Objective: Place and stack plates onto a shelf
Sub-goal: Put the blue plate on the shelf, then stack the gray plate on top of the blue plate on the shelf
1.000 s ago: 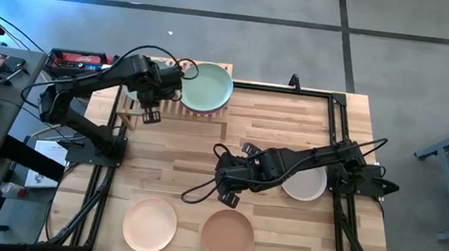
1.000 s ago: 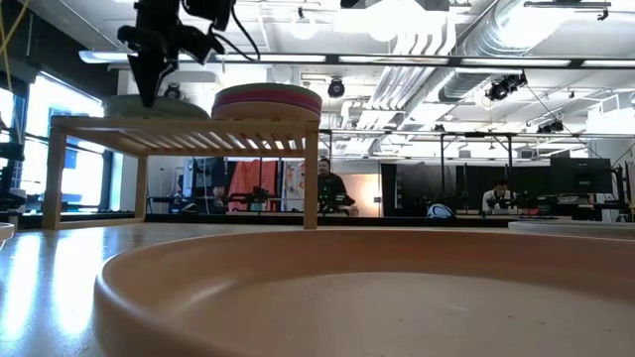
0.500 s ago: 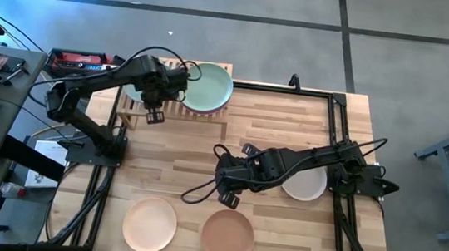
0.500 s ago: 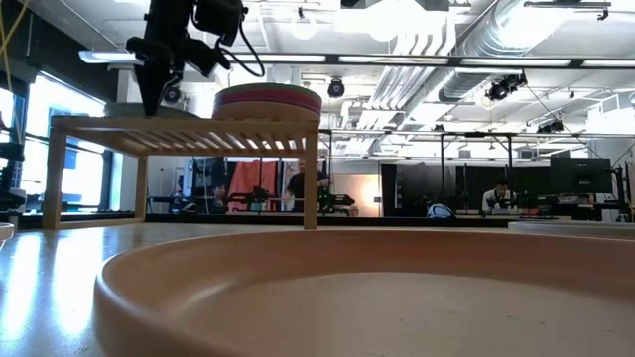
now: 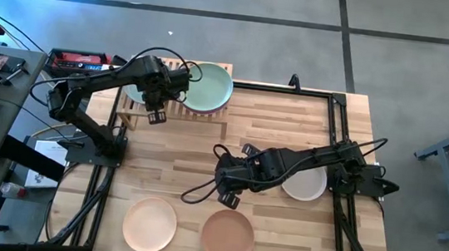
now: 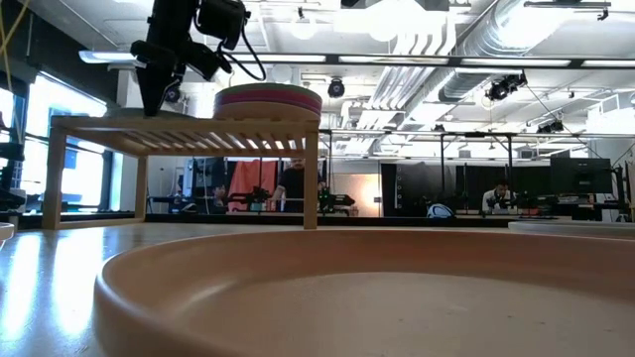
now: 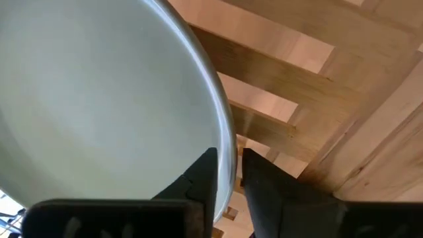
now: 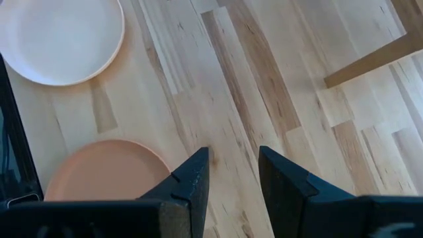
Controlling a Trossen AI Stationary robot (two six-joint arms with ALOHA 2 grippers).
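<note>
The light-wood shelf (image 5: 177,110) (image 6: 184,129) stands at the table's far left. On its right half sits a stack of plates (image 6: 268,99) with a mint green plate (image 5: 209,88) on top. On its left half lies a grey-teal plate (image 7: 99,86) (image 5: 133,92), flat on the slats (image 7: 277,79). My left gripper (image 7: 229,168) (image 6: 151,107) points down at that plate's rim, its fingers slightly apart, one on each side of the rim. My right gripper (image 8: 231,165) (image 5: 229,196) hangs open above mid-table with nothing between its fingers. My left gripper comes from above at the grey-teal plate's rim (image 7: 228,149), on the side nearest the table's middle. One finger (image 7: 201,178) stands over the plate's inside and the other (image 7: 264,192) outside it. Whether they touch the rim, I cannot tell. The plate lies on the shelf.
Three single plates lie on the tabletop: peach (image 5: 150,224) (image 8: 59,36) and brown (image 5: 227,236) (image 8: 99,172) by the near edge, cream (image 5: 305,184) at the right under my right arm. Black frame rails (image 5: 337,129) border the table. People show in the room behind.
My left gripper has sunk a little and shifted slightly toward the stack. The grey-teal plate, which stood higher above the slats, now lies low and flat on the shelf's left half.
</note>
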